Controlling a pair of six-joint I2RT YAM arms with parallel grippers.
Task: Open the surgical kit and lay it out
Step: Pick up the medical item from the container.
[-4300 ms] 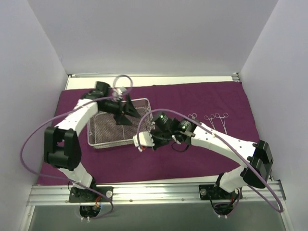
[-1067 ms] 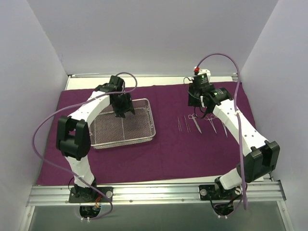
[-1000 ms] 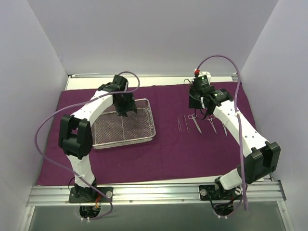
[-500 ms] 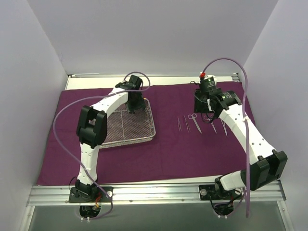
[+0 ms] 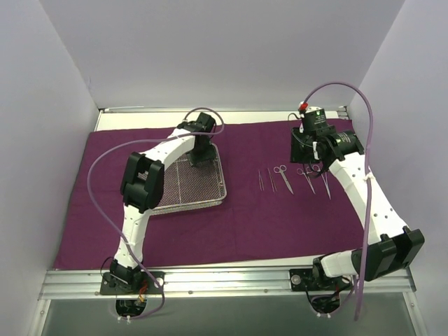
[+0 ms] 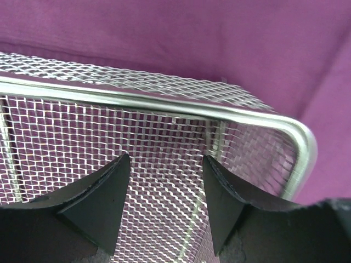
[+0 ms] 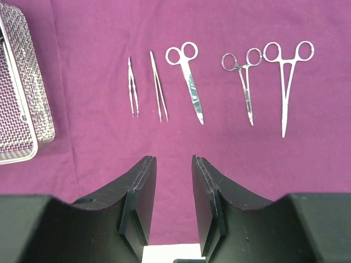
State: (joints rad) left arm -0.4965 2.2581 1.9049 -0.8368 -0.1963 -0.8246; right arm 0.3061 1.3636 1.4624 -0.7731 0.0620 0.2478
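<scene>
Lying beyond the right end effector [image 7: 171,164], five steel instruments [image 7: 191,87].

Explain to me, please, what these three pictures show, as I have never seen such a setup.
You see two white robot arms bolted side by side, each ending in a two-finger gripper. The wide picture is taken from above and behind them. The other two come from a camera on each wrist, so the dark shapes at the bottom are that arm's own fingers. A purple cloth lies spread beneath everything. On it sit a wire-mesh tray and, to its right, a row of steel instruments: two tweezers, scissors and two ring-handled clamps. The left gripper hovers over the tray's far end, the right gripper above the instruments. Both are open and hold nothing.
</scene>
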